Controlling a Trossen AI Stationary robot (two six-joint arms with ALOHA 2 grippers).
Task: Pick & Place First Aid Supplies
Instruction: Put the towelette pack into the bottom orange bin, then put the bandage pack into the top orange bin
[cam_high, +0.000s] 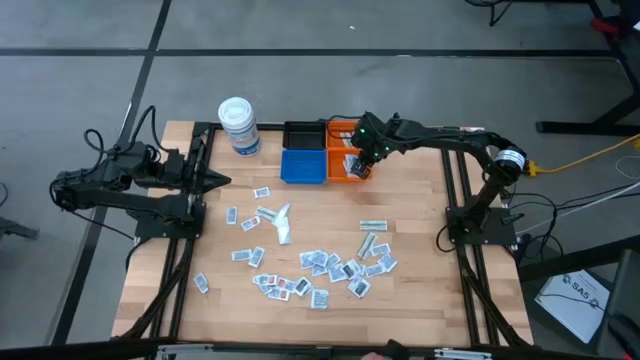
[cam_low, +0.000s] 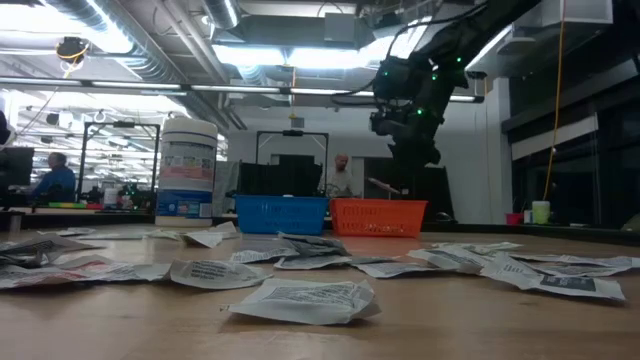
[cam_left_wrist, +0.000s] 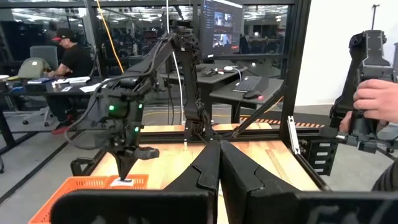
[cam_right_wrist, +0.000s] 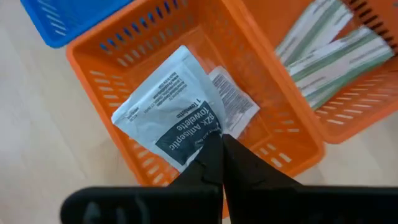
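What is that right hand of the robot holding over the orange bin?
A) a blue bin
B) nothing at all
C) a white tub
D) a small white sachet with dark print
D: in the right wrist view, the right hand is pinched shut on a white sachet with dark print, hanging over the orange bin.

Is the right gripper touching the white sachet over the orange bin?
Touching. In the right wrist view, the right gripper has its dark fingers shut on the lower edge of the white sachet, which hangs over the orange bin.
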